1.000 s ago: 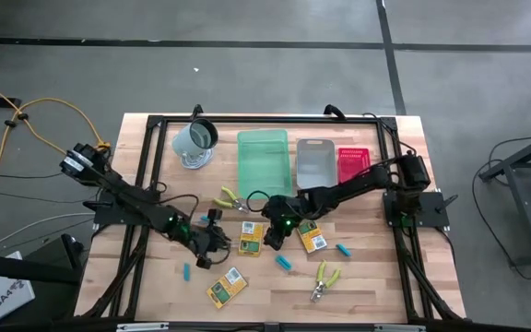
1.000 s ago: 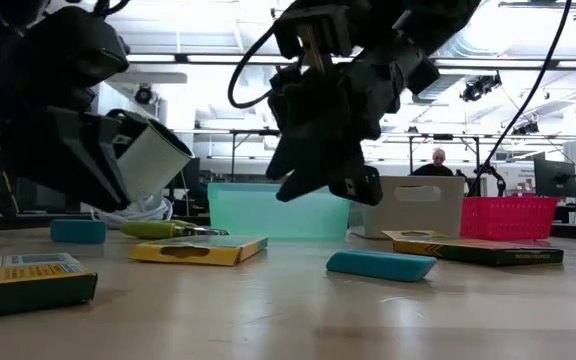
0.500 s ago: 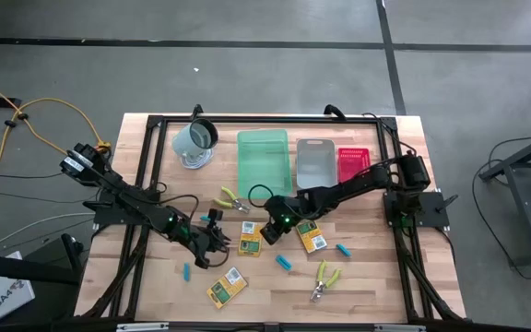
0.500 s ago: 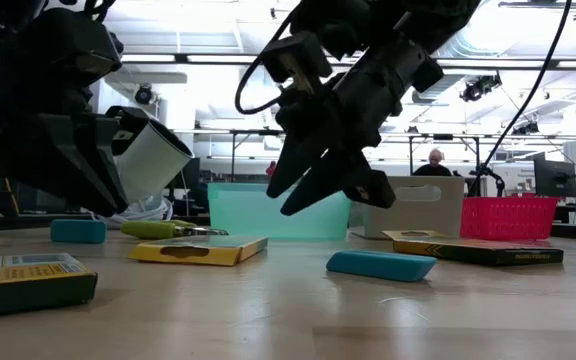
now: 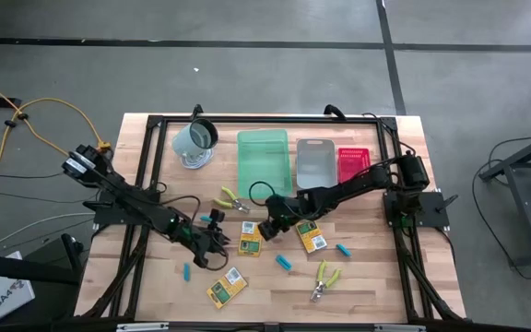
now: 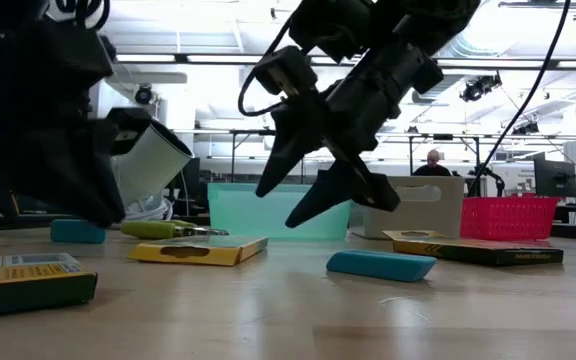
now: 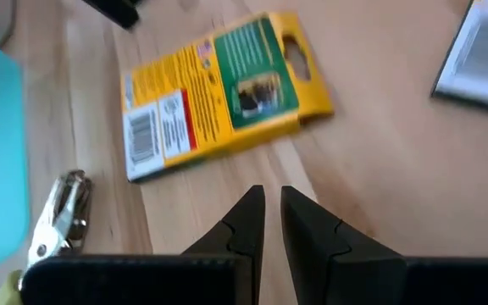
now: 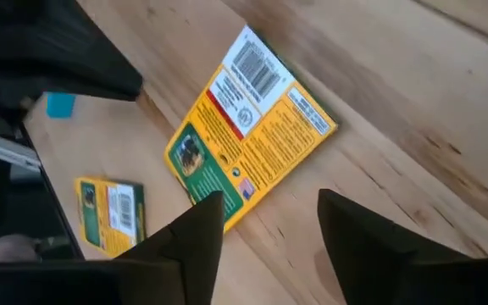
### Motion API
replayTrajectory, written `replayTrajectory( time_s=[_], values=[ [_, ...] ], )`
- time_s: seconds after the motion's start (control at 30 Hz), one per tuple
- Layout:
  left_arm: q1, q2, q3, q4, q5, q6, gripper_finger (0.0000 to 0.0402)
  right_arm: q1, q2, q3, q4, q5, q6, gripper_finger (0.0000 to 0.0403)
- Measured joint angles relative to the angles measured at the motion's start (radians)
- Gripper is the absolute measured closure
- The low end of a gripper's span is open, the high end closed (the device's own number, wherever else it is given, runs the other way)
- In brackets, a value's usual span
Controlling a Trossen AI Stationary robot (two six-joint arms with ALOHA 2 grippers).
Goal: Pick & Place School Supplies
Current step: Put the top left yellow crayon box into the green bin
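Yellow boxes [image 5: 251,242] number three; right gripper [image 5: 265,231] spread apart, left gripper [image 5: 216,242] together.

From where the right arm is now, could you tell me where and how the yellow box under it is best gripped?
Probably across its two long edges, coming straight down. The yellow box lies flat on the table, so only its thin sides offer purchase. The right gripper hangs open just above it, fingers spread about half as wide as the box's short side.
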Motion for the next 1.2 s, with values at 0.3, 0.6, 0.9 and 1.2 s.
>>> replayTrajectory(
  time_s=[0.3,0.6,0.9,1.2],
  values=[
    [0.032,0.102,0.002,0.079,0.001,0.026,0.0366,0.0,0.0,0.0,0.007,0.016,0.052,0.0209],
    [0.058,0.114,0.0,0.14,0.075,0.065,0.0366,0.0,0.022,-0.001,0.035,0.02,0.079,0.0209],
    [0.078,0.166,0.002,0.219,0.109,0.076,0.0366,0.0,0.08,-0.001,0.116,-0.022,0.124,0.021],
    [0.079,0.178,0.002,0.255,0.108,0.089,0.0366,0.0,0.097,0.001,0.155,-0.02,0.141,0.021]
  ],
)
